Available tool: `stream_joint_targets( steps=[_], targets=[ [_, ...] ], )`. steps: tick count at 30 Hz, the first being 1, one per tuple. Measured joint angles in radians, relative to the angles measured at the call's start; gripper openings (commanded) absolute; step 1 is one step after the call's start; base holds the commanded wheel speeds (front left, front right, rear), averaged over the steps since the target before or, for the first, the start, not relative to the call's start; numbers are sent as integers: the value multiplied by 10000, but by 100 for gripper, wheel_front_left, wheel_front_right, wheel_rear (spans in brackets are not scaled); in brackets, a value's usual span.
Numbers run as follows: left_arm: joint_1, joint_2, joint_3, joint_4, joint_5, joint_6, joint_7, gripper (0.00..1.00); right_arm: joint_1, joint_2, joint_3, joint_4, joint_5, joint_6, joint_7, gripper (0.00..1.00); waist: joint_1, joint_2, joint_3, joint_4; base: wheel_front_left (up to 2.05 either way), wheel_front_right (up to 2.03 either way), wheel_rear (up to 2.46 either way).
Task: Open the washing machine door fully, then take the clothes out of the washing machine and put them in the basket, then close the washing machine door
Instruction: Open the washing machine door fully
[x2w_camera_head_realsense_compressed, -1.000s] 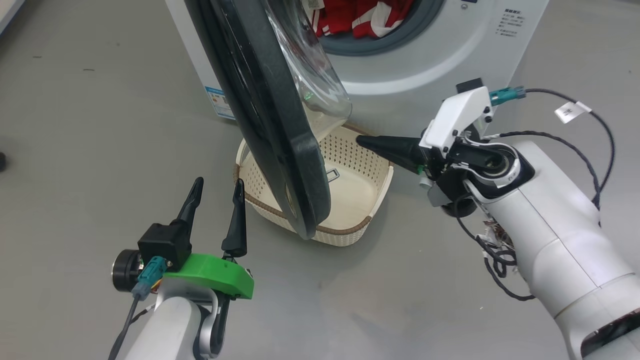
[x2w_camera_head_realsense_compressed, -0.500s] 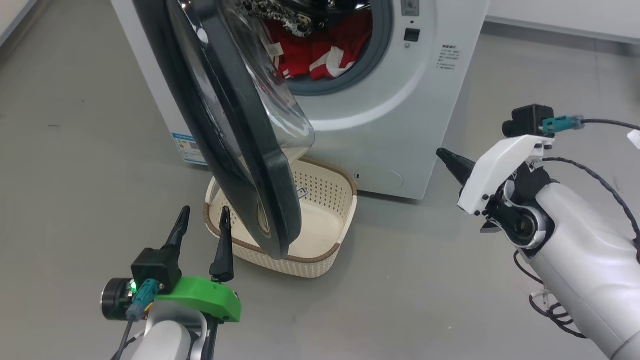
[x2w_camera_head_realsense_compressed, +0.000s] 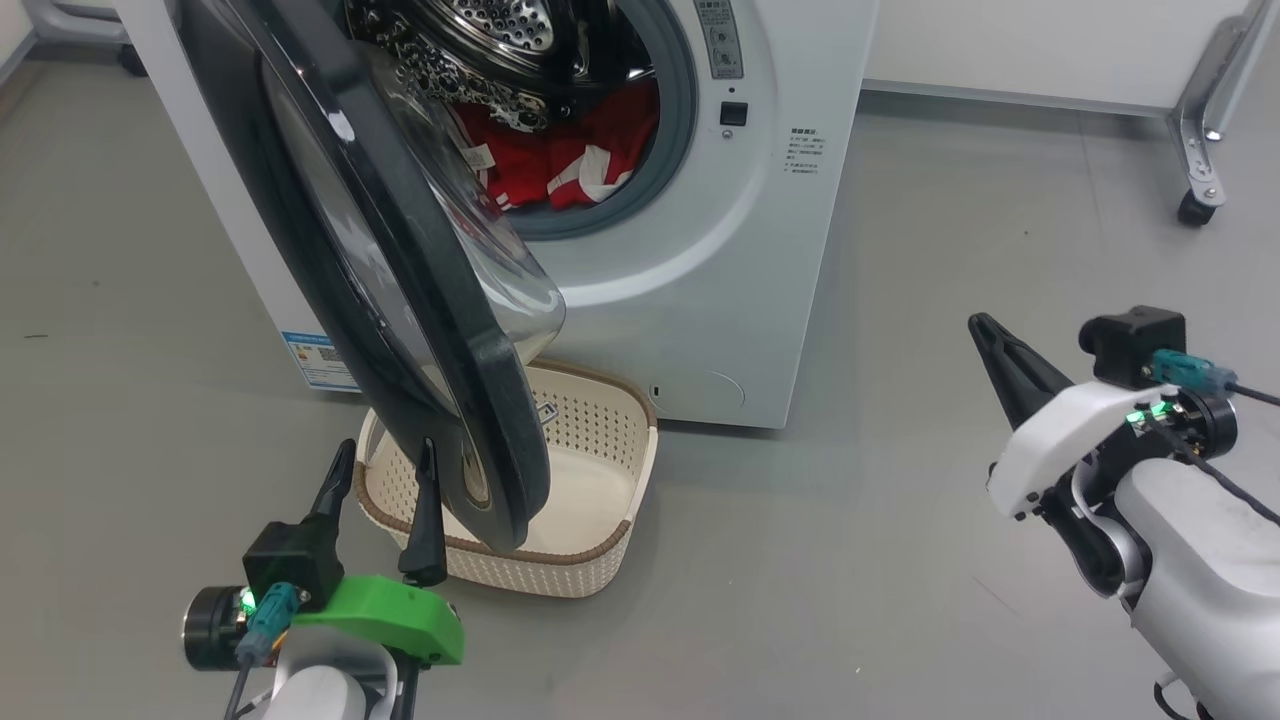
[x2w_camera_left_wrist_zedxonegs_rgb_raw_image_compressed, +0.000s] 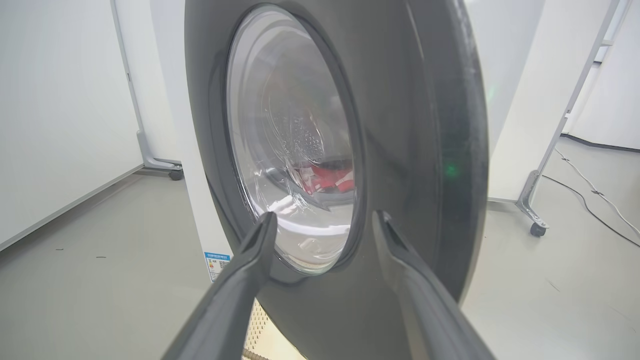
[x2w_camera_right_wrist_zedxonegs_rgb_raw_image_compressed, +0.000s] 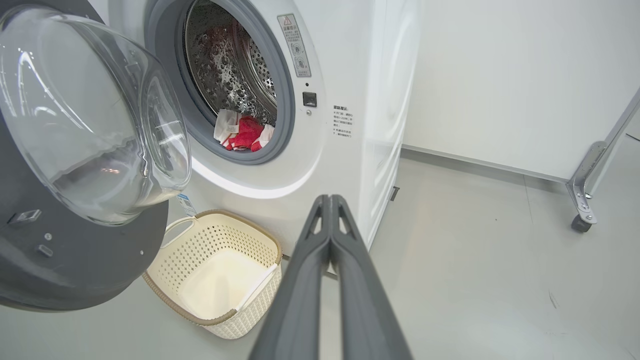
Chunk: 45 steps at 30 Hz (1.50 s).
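Left wrist view: left fingers (x2w_camera_left_wrist_zedxonegs_rgb_raw_image_compressed: 235, 290) spread wide with nothing between them, aimed at the outer face of the washing machine door (x2w_camera_left_wrist_zedxonegs_rgb_raw_image_compressed: 415, 125). The tips look close to the black rim, but I can't tell if they touch. Through the door glass this view catches a red scrap of the clothes (x2w_camera_left_wrist_zedxonegs_rgb_raw_image_compressed: 330, 177).

Right wrist view: right fingers (x2w_camera_right_wrist_zedxonegs_rgb_raw_image_compressed: 320, 280) pressed together, holding nothing, touching nothing. They point toward the washing machine (x2w_camera_right_wrist_zedxonegs_rgb_raw_image_compressed: 360, 75) front, well apart from it. This view gives what the left wrist one hides: the door's inner side with its bulging glass bowl, the steel drum (x2w_camera_right_wrist_zedxonegs_rgb_raw_image_compressed: 230, 65), and the clothes lying at the drum's bottom front, behind the grey seal. It also shows the basket (x2w_camera_right_wrist_zedxonegs_rgb_raw_image_compressed: 220, 240), empty, on the floor (x2w_camera_right_wrist_zedxonegs_rgb_raw_image_compressed: 475, 260) under the open door and close to the machine's front.

Head view adds the layout. Left fingers sit low on the left, just beside the basket's near-left rim and the door's lower edge. Right fingers are far off to the right, over the floor. The door stands swung out to the left, overhanging the basket. A wheeled metal frame leg (x2w_camera_head_realsense_compressed: 1195, 150) stands by the wall at the right.
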Motion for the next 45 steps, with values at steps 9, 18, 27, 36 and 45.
stream_joint_targets(
  steps=[9,18,27,36,45],
  targets=[
    [148,0,242,-63,56,0,0,100,1373,-138,-635,-305,-190,-1200,-1114,0,0,0,-116,-192,0,0,0],
    [490,10,617,-140,111,0,0,100,2506,-4,-1436,-918,-855,-1373,-991,100,0,0,-194,-450,0,0,0],
    [673,15,863,-194,186,0,0,100,3234,234,-2936,-2123,-1973,-1379,-986,100,0,0,-191,-754,0,0,0],
    [724,15,869,-215,186,-12,0,100,4163,700,-4286,-2399,-2692,-1379,-988,100,0,0,-164,-810,0,0,0],
    [752,17,857,-242,186,-25,0,100,4896,1093,-4556,-2811,-3235,-1379,-986,100,0,0,-132,-824,0,0,0]
  ],
)
